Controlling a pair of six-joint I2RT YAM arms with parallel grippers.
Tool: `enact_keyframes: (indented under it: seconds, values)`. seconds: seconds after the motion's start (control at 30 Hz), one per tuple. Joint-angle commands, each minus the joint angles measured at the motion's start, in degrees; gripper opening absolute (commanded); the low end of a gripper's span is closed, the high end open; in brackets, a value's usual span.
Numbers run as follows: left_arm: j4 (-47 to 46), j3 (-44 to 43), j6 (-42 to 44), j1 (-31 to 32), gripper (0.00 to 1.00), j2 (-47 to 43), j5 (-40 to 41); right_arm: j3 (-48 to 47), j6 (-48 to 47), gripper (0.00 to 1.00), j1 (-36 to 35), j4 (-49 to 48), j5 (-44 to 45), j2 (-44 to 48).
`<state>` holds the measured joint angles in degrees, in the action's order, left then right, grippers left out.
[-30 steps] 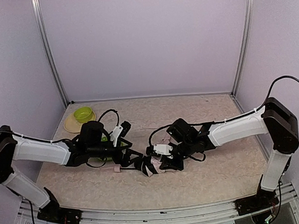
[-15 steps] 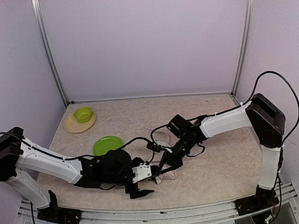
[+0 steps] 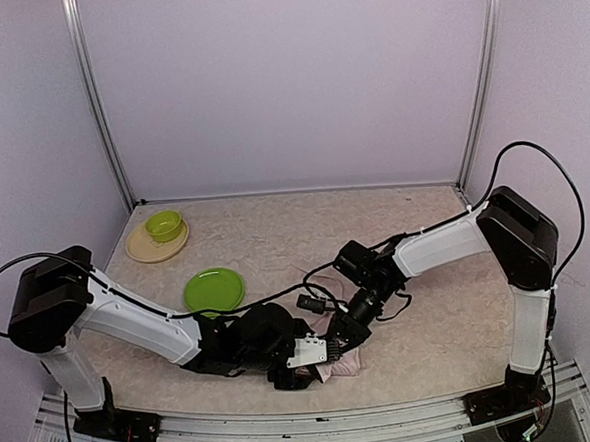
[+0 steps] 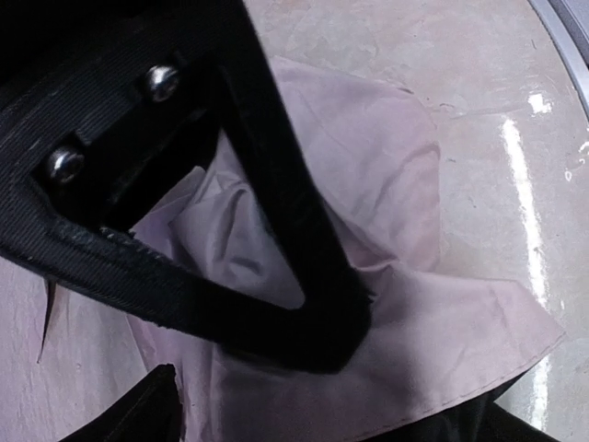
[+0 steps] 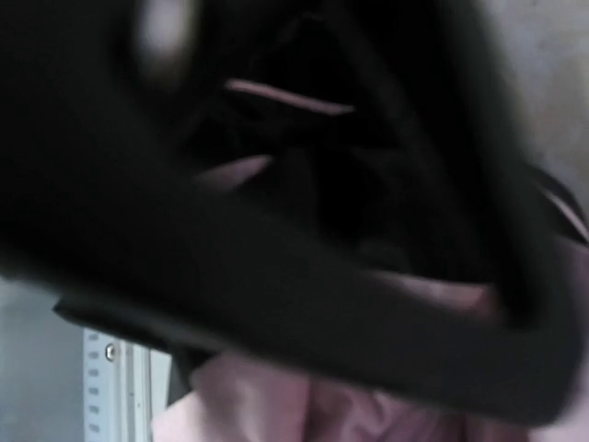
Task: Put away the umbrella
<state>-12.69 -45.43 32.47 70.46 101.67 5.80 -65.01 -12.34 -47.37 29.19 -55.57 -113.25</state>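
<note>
Umbrella lies crumpled near table's front edge.

We are looking into a robotics lab test cell, not a lived-in room: bare pale lilac walls are framed by aluminium posts around a mottled beige tabletop, with a metal rail along its near edge. We see the left arm and the right arm, white-and-black with loose black cables, standing at that edge. The few household things we can pick out, a green plate, a green bowl and the umbrella, lie about like props.
</note>
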Motion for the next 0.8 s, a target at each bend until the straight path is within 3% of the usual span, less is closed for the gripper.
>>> enact_keyframes:
  seconds: [0.0,0.1,0.17,0.27,0.43,0.6,0.77]
  values:
    - [11.5,-0.8,1.9,-0.1,0.79,3.7,-1.6,1.8,3.4,0.10,2.4,5.8,9.6,-3.0]
    - [15.2,-2.9,0.6,-0.1,0.46,4.8,-5.9,1.1,5.1,0.23,3.8,4.3,10.6,-1.6]
    - [17.2,-4.1,-0.3,-0.5,0.36,5.4,-9.6,1.1,6.0,0.32,4.3,2.9,10.4,-0.3]
    - [20.5,-6.7,-3.3,-2.9,0.32,6.9,-16.3,1.4,8.4,0.43,6.0,1.2,10.8,2.1]
    - [30.0,-13.9,-8.3,-8.9,0.31,13.6,-26.0,5.4,14.4,0.51,11.4,-4.2,14.9,12.1]
    - [37.5,-20.8,-12.4,-14.6,0.26,22.3,-36.8,11.7,12.9,0.53,11.8,-8.1,31.7,27.8]
    - [38.7,-22.5,-13.7,-17.4,0.24,24.1,-41.3,23.8,3.4,0.58,4.7,-18.4,44.7,46.7]
